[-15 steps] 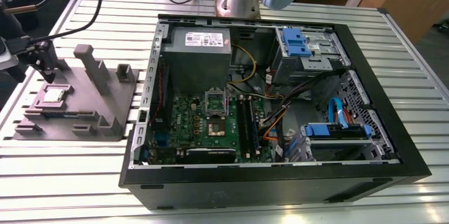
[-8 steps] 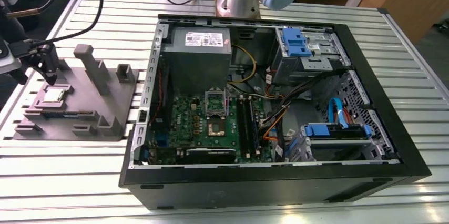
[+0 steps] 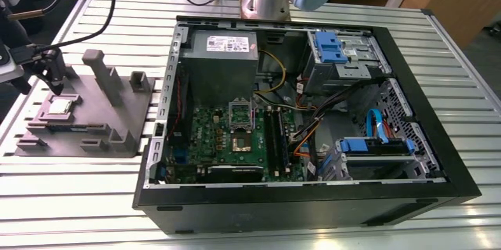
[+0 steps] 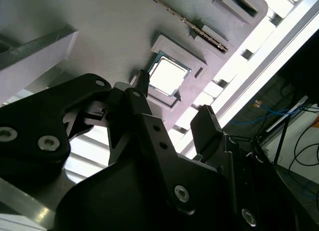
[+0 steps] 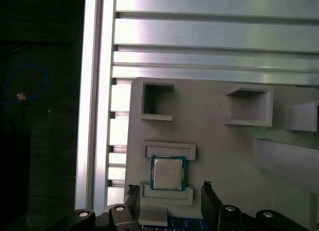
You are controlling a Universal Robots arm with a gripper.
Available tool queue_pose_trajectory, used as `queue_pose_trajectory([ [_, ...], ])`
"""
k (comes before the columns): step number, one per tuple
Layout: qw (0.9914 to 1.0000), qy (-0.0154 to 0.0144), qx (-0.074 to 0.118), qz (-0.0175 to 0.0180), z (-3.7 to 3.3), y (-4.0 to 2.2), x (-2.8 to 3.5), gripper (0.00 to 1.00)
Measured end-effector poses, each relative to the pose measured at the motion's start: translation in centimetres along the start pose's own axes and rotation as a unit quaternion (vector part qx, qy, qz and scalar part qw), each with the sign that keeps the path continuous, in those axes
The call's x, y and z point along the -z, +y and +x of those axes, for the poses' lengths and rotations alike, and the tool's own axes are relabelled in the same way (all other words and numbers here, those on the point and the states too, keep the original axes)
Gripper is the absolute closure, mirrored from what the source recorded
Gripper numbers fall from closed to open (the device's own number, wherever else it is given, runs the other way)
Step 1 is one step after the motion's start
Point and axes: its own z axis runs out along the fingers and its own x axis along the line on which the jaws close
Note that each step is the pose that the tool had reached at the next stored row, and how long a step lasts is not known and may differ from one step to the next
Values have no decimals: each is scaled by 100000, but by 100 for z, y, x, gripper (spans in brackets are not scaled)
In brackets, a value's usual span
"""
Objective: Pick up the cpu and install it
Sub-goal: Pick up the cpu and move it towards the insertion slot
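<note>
The cpu (image 3: 61, 105) is a small square chip with a silvery top. It lies flat in a recess of the grey holder block (image 3: 94, 118) at the exterior view's left. My gripper (image 3: 53, 83) hangs just above it, open, with nothing between the fingers. In both wrist views the two black fingertips stand wide apart on either side of the cpu (image 5: 168, 173) (image 4: 164, 75), short of touching it; the gripper (image 5: 169, 188) (image 4: 174, 94) is not yet centred over it. The green circuit board (image 3: 207, 144) with its metal socket frame (image 3: 241, 125) lies inside the open computer case (image 3: 438, 162).
The holder block carries upright posts (image 3: 100, 74) and further pockets (image 5: 157, 99) close to the gripper. The case holds a grey power supply box (image 3: 222, 56), blue drive brackets (image 3: 329, 47) and loose cables (image 3: 313, 127). Everything rests on a slatted aluminium table (image 3: 70, 203).
</note>
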Motion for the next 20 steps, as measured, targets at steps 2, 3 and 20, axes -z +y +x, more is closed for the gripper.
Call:
queue_pose_trajectory([
  [2, 100000, -8, 2, -2, 0, 0, -4, 40],
  [3, 100000, -24, 1, -11, -1, 0, -14, 40],
  [20, 99993, -75, -1181, 241, 50, 58, -274, 40],
])
